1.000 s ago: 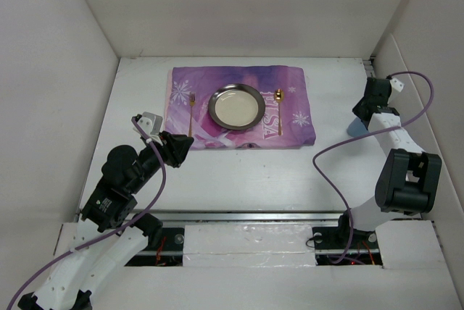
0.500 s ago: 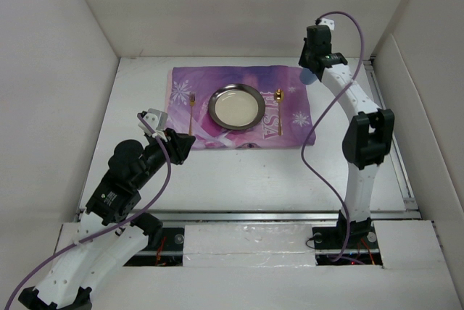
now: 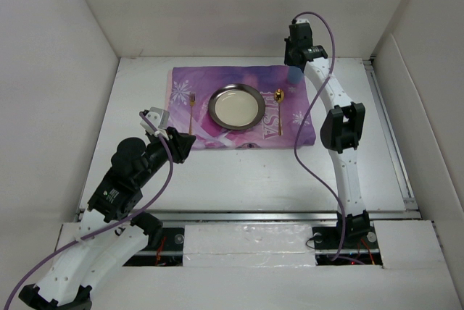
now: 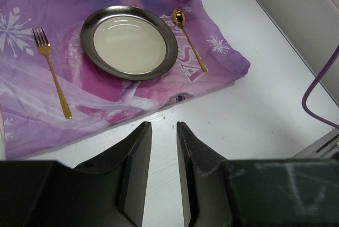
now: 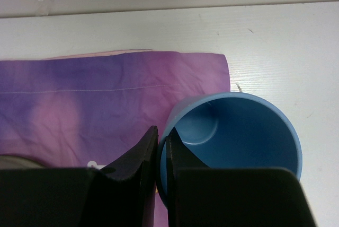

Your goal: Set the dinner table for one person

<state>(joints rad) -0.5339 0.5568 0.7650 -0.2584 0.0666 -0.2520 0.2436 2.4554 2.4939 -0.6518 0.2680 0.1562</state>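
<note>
The desk (image 3: 239, 172) fills the middle of the top view, a plain white rectangle. Its long axis runs left to right across the frame, and a silver rail (image 3: 239, 216) lies along its lower edge.

A purple mat (image 3: 290, 118) lies flat in the upper centre of the desk, its long side parallel to the desk's. A round metal plate (image 3: 235, 106) sits in the middle of the mat. A gold fork (image 3: 191, 113) lies to the left of the plate and a gold spoon (image 3: 279, 107) to its right. Both run up and down the frame, heads toward the top.

The right tool (image 5: 160, 137) is at the mat's upper right corner, clenched on the rim of a blue cup (image 5: 233, 131), one finger inside the wall and one outside. The cup is upright, mouth up, over the mat's corner; whether its base touches cannot be told.

The left tool (image 4: 161, 129) hovers over bare desk just below the mat's lower left part, released, with nothing between its fingers.
</note>
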